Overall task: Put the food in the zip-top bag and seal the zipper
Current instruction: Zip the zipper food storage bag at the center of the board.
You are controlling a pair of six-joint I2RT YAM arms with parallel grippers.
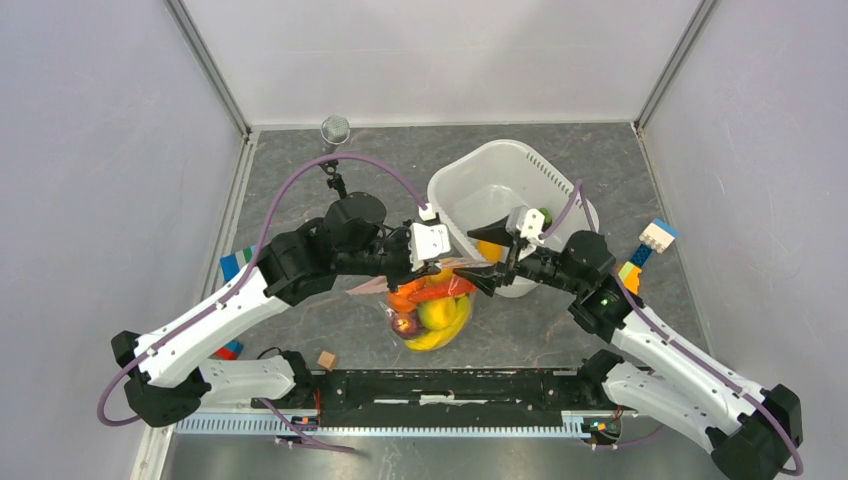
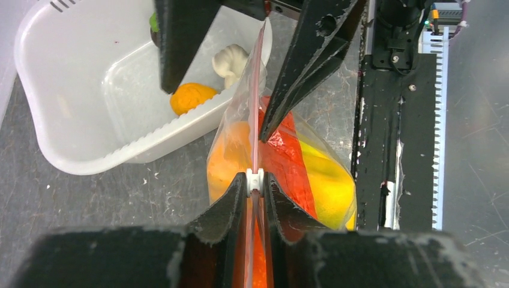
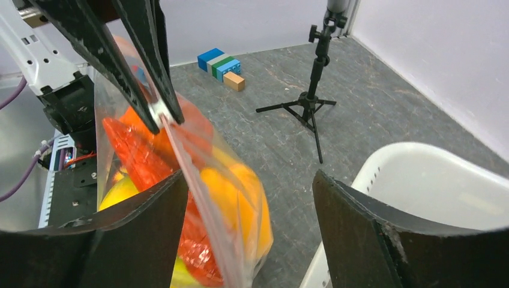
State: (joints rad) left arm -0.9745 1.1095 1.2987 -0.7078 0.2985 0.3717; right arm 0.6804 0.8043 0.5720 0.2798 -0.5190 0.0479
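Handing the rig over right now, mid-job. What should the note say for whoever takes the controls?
Left gripper: shut on the zipper, holding the zip-top bag by it.
Right gripper: open, jaws either side of the zipper, gripping nothing.
Bag: between the arms beside the white tub, with yellow, orange and red food inside.
Done: most food bagged.
Left: an orange piece and a white piece lie in the tub. Cannot tell whether the zipper is sealed.
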